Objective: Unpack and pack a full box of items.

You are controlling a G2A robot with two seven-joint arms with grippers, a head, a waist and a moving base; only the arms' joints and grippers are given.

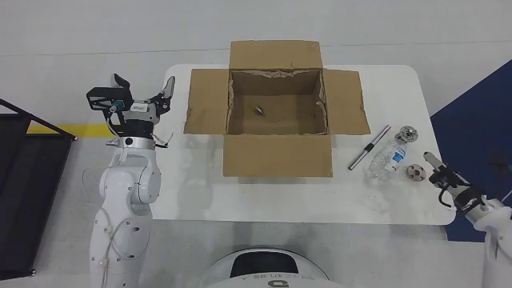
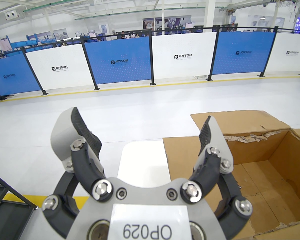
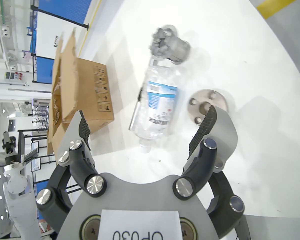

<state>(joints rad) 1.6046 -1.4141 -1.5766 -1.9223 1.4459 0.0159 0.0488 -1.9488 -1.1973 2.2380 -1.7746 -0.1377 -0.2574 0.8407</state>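
White rounded tabletop, torn cardboard box, crinkled clear bottle, round flange, perhaps steel; left claw and right claw spread.

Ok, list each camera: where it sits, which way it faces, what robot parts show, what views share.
Top view: above the arms, looking down at the white table; left gripper and right gripper show.
Left wrist view: behind the open left gripper, facing across the open brown cardboard box toward the blue-and-white fence.
Right wrist view: behind the open right gripper, facing down at the clear plastic bottle and round metal flange.
Shared: all three show the box.
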